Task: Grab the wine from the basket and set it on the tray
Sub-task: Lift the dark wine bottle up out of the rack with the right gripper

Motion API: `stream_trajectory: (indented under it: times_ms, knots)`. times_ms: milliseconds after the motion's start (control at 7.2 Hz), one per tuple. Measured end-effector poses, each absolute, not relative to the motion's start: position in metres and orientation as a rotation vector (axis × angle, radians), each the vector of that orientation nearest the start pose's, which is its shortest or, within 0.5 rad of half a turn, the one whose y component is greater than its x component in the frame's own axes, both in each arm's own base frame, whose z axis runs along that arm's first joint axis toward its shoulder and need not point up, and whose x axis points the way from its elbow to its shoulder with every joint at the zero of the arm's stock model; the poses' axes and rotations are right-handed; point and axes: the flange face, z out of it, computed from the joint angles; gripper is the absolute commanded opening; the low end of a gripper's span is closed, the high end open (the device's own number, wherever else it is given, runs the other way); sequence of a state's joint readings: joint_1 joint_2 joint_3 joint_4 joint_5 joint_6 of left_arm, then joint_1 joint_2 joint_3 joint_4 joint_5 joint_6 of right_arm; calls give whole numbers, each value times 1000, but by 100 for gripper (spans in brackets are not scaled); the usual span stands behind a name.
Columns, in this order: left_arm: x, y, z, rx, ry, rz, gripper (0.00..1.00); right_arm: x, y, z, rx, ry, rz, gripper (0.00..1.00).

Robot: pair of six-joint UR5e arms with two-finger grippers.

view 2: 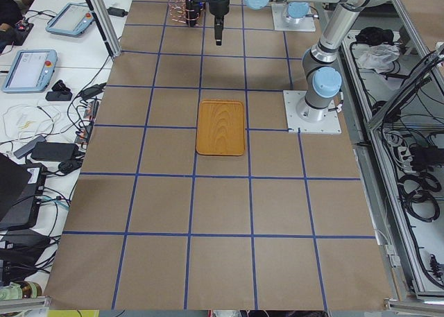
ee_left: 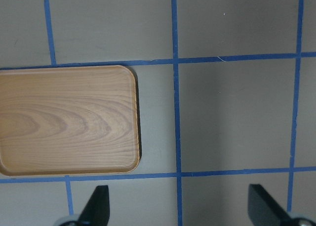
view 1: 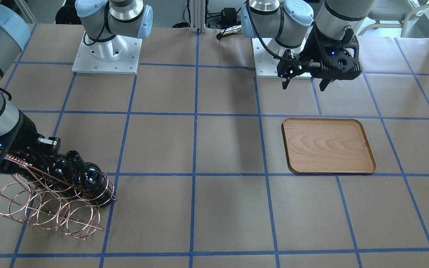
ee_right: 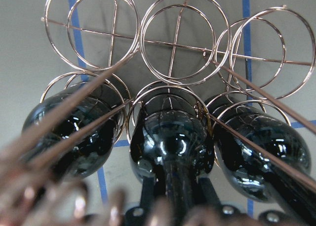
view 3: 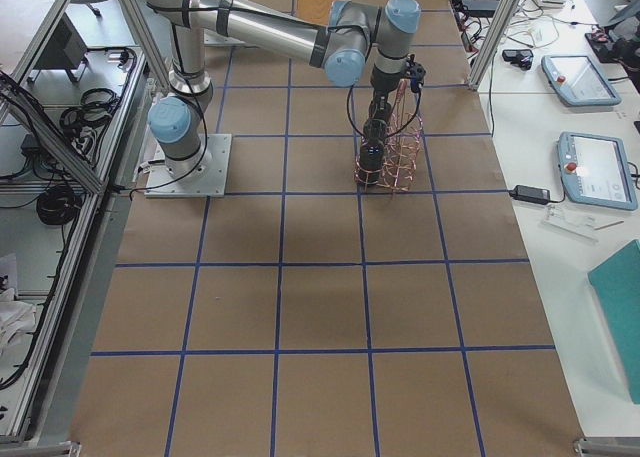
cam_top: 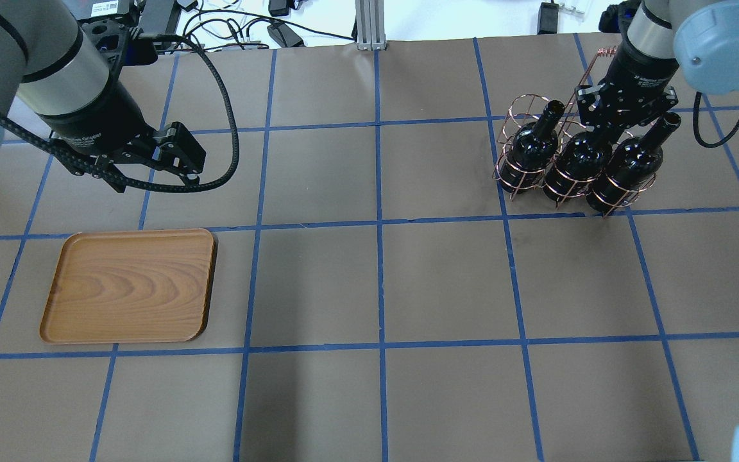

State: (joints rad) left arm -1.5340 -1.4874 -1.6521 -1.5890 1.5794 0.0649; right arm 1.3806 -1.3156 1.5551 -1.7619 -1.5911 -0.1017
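Overhead exterior, right tool point(cam_top: 598, 131) gripping middle wine point(cam_top: 578, 160), left tool point(ee_left: 180, 203) open, wrist lettering point(cam_top: 642, 80) illegible

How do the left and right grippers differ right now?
Left gripper is wide open with nothing between its fingers; right gripper straddles the middle bottle's neck, and I can't confirm it has gripped. Left hangs over bare table beside the tray; right is down at the basket. Both point downward.
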Motion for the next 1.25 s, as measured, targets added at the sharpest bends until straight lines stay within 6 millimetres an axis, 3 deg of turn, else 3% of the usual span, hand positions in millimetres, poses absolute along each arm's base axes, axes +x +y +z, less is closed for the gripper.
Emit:
stream_trajectory:
  times_ms: [278,417,556,694,972,1111,1250]
  knots:
    - [-116,-460,485,48,3133,25,100,19,-598,381,132,3152,61,20]
    - [-116,-460,485,49,3133,25,100,20,-597,395,125,3156,30,19]
    - [-116,-460,485,50,3133,24,100,23,-595,422,119,3158,5,18]
    - [-116,-460,485,49,3133,23,100,26,-586,461,113,3160,9,18]
    - [-115,-460,486,50,3132,21,100,39,-540,554,104,3174,25,18]
    - [-115,-460,486,50,3131,20,100,57,-512,583,116,3178,27,17]
    - [-115,-460,486,50,3130,19,100,84,-493,595,159,3176,33,17]
